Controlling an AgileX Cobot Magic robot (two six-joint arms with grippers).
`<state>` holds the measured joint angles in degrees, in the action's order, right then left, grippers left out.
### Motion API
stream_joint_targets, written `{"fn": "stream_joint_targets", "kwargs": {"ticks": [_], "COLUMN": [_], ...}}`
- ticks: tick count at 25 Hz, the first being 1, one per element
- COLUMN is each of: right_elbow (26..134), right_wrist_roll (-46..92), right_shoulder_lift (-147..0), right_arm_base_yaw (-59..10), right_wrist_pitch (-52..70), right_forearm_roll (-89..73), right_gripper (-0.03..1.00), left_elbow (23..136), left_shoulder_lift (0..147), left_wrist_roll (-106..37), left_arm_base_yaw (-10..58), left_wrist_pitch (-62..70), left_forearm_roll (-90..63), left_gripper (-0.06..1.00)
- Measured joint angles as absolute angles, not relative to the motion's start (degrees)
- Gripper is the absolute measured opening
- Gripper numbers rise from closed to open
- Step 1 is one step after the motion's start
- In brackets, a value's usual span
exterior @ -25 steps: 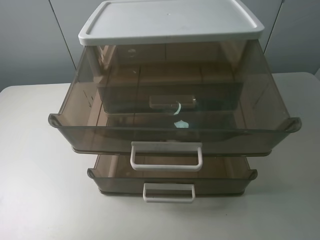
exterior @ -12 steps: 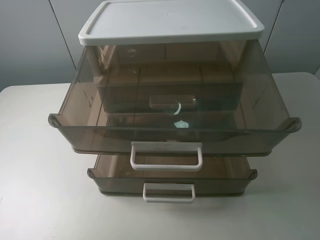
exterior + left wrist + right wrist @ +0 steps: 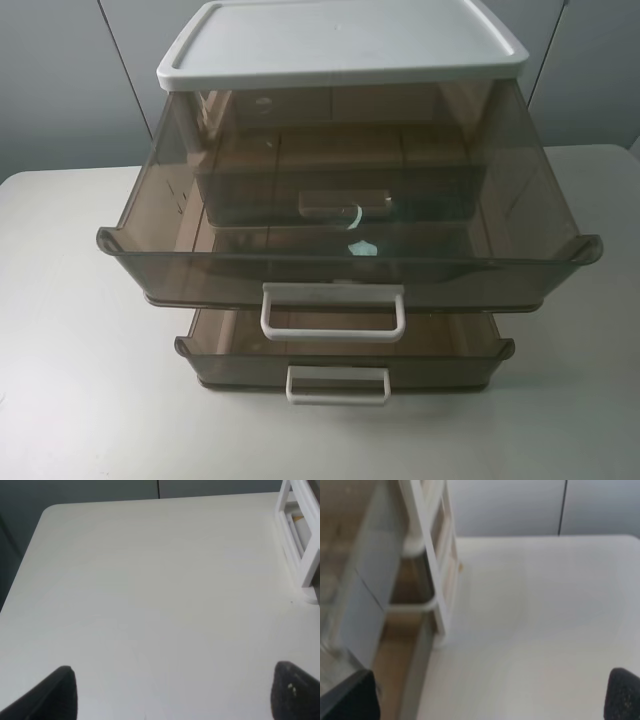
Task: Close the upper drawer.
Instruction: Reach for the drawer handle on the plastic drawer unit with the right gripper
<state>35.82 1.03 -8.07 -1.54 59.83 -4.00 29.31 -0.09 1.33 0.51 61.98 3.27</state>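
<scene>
exterior high: close, above, facing upper drawer front | wrists: low over table, flanking drawer unit

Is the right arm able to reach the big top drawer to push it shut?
Probably yes. The upper drawer sticks far out with nothing in front of its white handle, and the right gripper is open over bare table beside the unit.

A white table stands before grey wall panels under even light
</scene>
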Motion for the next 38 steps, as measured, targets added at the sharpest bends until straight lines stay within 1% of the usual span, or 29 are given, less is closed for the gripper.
{"fn": "stream_joint_targets", "kwargs": {"ticks": [6, 12, 14, 23, 25, 34, 38], "right_elbow": [47.44, 55.68, 57.36, 58.7, 58.8, 58.8, 58.8], "right_wrist_roll": [8.84, 22.49, 25.87, 33.45, 33.77, 33.88, 33.88], "right_shoulder_lift": [-27.89, -44.9, -48.41, -55.91, -57.08, -62.38, -65.57], "right_arm_base_yaw": [-1.54, -2.21, -5.57, -32.09, -36.64, -51.84, -56.71], "right_wrist_pitch": [56.38, 56.02, 55.68, 50.18, 49.97, 49.97, 49.97], "right_forearm_roll": [-12.31, -23.84, -25.42, -24.93, -24.78, -24.74, -24.51], "right_gripper": [0.68, 0.68, 0.68, 0.68, 0.68, 0.68, 0.68], "left_elbow": [29.31, 29.31, 29.31, 29.31, 29.31, 29.31, 29.31], "left_shoulder_lift": [-0.09, -0.09, -0.09, -0.09, -0.09, -0.09, -0.09], "left_wrist_roll": [1.33, 1.33, 1.33, 1.33, 1.33, 1.33, 1.33], "left_arm_base_yaw": [0.51, 0.51, 0.51, 0.51, 0.51, 0.51, 0.51], "left_wrist_pitch": [61.98, 61.98, 61.98, 61.98, 61.98, 61.98, 61.98], "left_forearm_roll": [3.27, 3.27, 3.27, 3.27, 3.27, 3.27, 3.27], "left_gripper": [0.74, 0.74, 0.74, 0.74, 0.74, 0.74, 0.74]}}
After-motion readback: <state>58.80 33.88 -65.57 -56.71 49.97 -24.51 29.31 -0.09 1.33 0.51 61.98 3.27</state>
